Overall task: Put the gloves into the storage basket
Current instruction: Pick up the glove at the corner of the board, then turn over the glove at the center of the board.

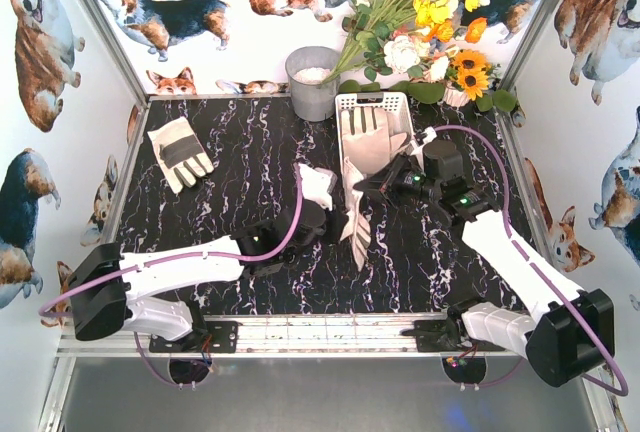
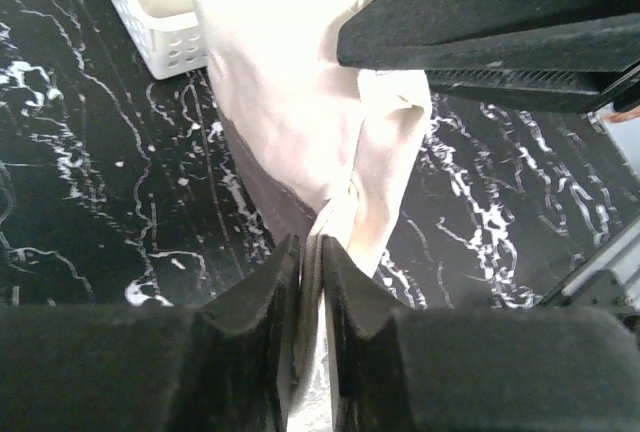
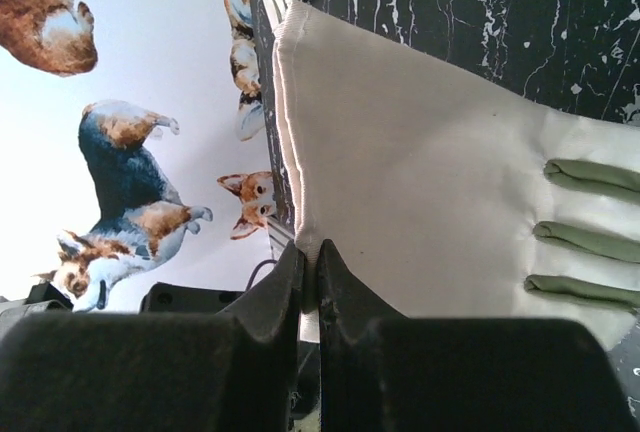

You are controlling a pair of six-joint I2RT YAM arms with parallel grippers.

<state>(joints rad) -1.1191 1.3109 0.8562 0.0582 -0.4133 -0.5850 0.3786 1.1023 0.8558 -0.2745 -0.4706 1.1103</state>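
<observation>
Cream glove fabric (image 1: 355, 217) is held up between the grippers above the table. The right gripper (image 3: 312, 257) is clamped on a panelled glove's (image 3: 420, 152) cuff, and the left gripper (image 2: 312, 252) is pinched on a cream fold. A lone glove (image 1: 180, 152) lies untouched at far left, so most of the job seems left. I cannot tell whether the arms hold one glove or two, but a cream glove already lies inside the basket.

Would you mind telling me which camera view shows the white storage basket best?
The top view: the basket shows nearly whole beside the grey bucket, with a glove over part of it. In the left wrist view only one slotted corner of the basket shows. The right wrist view shows none of it that I can make out.
</observation>
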